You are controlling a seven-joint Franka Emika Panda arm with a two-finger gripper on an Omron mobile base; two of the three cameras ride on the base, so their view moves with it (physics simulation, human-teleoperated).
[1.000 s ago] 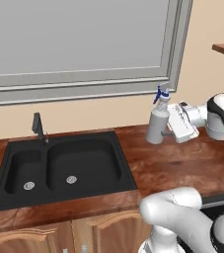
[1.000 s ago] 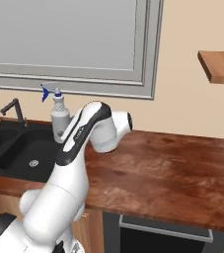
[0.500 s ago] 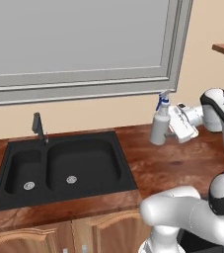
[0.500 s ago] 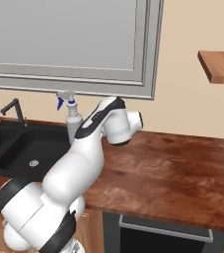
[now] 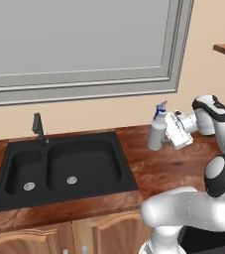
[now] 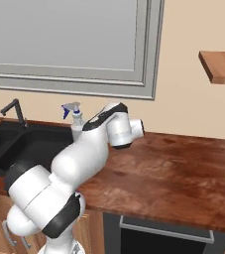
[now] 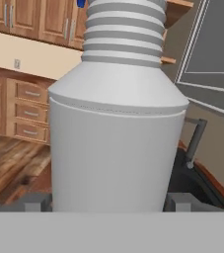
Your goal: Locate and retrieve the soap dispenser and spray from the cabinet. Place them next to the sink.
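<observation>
Gripper [image 5: 167, 135] jaws stand wide around the grey cylindrical spray bottle with its white ribbed neck and blue trigger nozzle [image 5: 157, 134], one dark finger tip [image 7: 34, 202] showing at each side of the body in the hand view, so the bottle looks clamped at its lower half. It hangs upright near the reddish-brown wooden counter [image 5: 158, 171], just to the right of the black rectangular double-basin sink [image 5: 59, 168]; whether its base touches the wood I cannot tell.

Risks, as I judge them: the bottle is tall and held low, so a release before the base is flat on the wood could let it tip, and toward the sink side it would roll into the right basin. Setting it down too close to the sink's rim would leave the base half over the edge. A retreat with the jaws not fully spread could also drag the bottle over.

Compared with a second ago, the bottle has come lower and sits further toward the counter in the left base view, and the arm has folded forward over it; the jaw spread has not changed. The slim dark faucet [image 5: 38, 129] and sink are unmoved.
</observation>
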